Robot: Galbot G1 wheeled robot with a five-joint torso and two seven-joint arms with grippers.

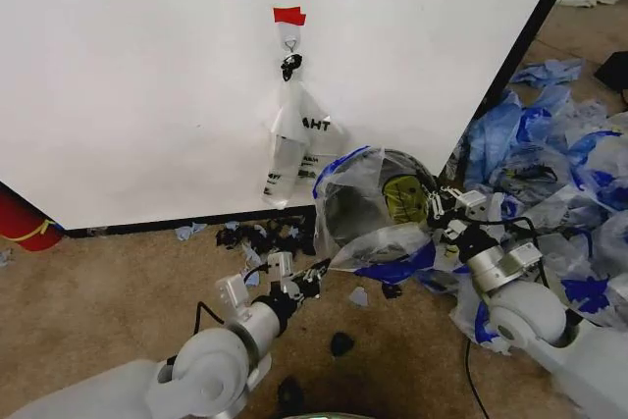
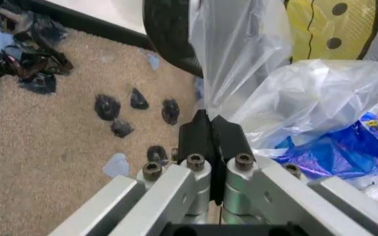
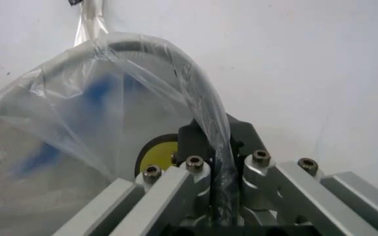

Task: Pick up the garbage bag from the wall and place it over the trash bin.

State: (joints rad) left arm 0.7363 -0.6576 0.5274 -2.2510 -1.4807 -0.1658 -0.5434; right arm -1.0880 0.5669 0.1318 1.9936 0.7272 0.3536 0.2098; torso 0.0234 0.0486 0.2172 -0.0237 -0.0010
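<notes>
Bag half over the bin, both my grippers on it.

I see the garbage bag (image 1: 378, 205), thin and translucent with blue patches, draped over the black trash bin (image 1: 339, 211) at the wall (image 1: 147, 76). My right gripper (image 1: 439, 205) pinches its edge at the rim; my left gripper (image 1: 316, 275) is pressed together at the bag's lower fold. Beige carpet (image 1: 108, 291), dark scraps, blue-and-white bags heaped to the right.

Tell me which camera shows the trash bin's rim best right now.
The right wrist view: the trash bin rim arcs close up under the garbage bag, with the right end effector shut on both. The head view shows the whole bin by the wall, small. The left wrist view catches a dark edge.
</notes>
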